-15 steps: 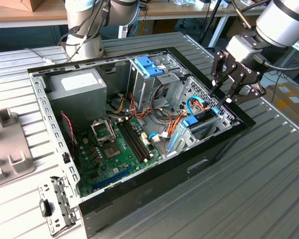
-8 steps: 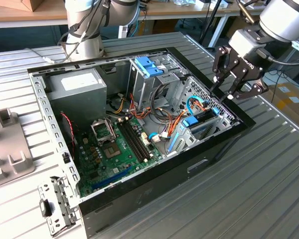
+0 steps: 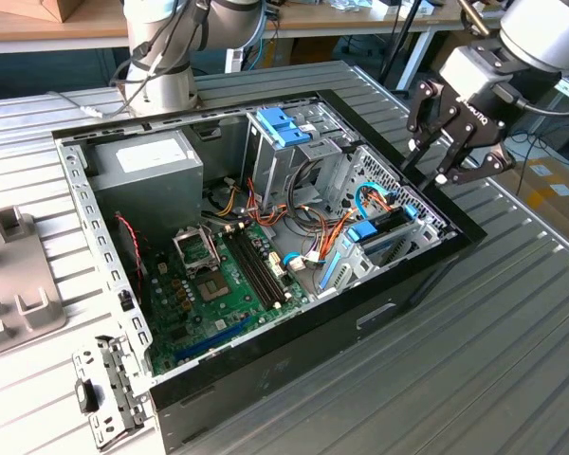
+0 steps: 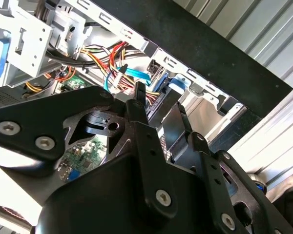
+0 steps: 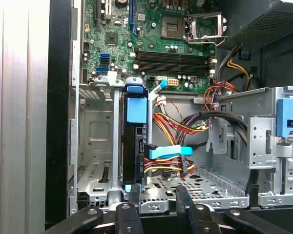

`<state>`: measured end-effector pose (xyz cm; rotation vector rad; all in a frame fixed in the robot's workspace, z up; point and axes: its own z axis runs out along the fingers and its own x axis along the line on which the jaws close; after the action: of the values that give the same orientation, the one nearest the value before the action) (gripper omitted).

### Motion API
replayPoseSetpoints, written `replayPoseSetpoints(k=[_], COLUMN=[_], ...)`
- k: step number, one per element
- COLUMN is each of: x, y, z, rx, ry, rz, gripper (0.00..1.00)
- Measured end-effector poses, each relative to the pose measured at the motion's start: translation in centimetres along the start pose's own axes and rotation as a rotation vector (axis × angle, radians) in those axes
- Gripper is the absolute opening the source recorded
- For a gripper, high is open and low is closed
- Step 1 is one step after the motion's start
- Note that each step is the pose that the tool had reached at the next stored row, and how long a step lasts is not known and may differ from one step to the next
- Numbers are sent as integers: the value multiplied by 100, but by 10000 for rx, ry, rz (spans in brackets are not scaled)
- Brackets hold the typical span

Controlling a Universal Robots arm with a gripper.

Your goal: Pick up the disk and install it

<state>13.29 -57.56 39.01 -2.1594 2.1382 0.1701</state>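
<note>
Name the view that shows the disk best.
The first wrist view: the disk stands on edge in its bay, blue tab facing the camera, just beyond the claw. In the exterior view it is a small dark slab with blue trim under cables. In the second wrist view the claw hides most of it.

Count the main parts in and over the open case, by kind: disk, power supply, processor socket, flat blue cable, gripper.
Disk: 1
Power supply: 1
Processor socket: 1
Flat blue cable: 1
Gripper: 1
Total: 5
</note>
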Motion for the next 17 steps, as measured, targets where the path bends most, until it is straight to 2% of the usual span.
replayPoseSetpoints(k=[4, 8, 17], x=[-6, -8, -17], y=[0, 1, 2], z=[-42, -45, -59], rx=[1, 1, 0], ry=[-38, -76, -85], rz=[-1, -1, 0], gripper=[42, 42, 42])
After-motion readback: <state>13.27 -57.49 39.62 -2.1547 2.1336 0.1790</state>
